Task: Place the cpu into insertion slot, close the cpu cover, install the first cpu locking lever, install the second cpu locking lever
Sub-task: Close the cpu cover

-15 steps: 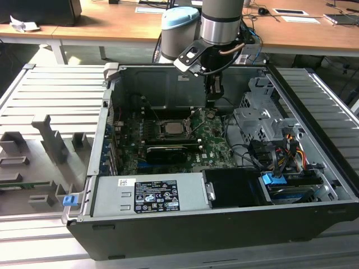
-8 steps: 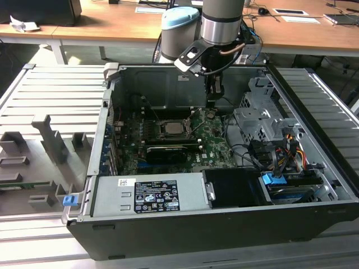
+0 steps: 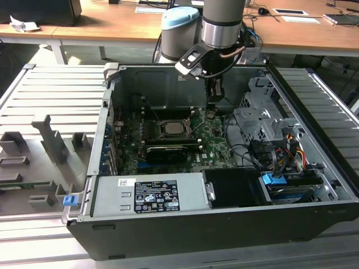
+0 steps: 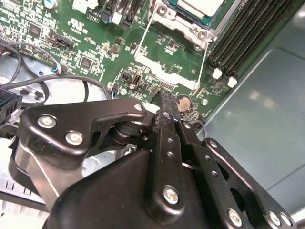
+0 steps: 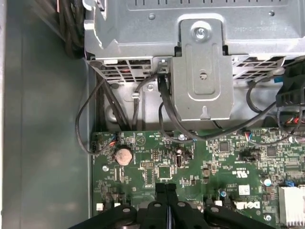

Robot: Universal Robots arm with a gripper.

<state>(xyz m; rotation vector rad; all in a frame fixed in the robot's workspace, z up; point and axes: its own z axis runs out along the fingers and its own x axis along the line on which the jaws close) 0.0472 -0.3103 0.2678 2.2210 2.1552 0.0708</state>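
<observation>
Black end effector [image 3: 212, 106], closed on nothing, low over green circuit board [image 3: 216, 138] near the insertion slot [image 3: 161, 128].

We see a green circuit board [image 3: 216, 143] speckled with small black and silver parts. The cpu [image 3: 170, 128] on it has a dull silver-grey face; its surround looks dark to us, though that is hard to judge. The gripper [image 4: 164, 95] is black, dotted with bright silver screw heads. The arm [image 3: 221, 22] is silver-grey and carries a pale blue cap [image 3: 180, 17]. The case [image 3: 224, 230] is dark grey, with a white label [image 3: 148, 196] printed in black. A bundle of cables [image 3: 296, 148] mixes orange, yellow and red. The table [image 3: 56, 89] is pale grey, ribbed in parallel lines, and holds a blue clip [image 3: 68, 200]. The desk [image 3: 112, 28] is light brown wood. Black memory slots [image 4: 248, 33] end in white clips [image 4: 218, 73].
</observation>
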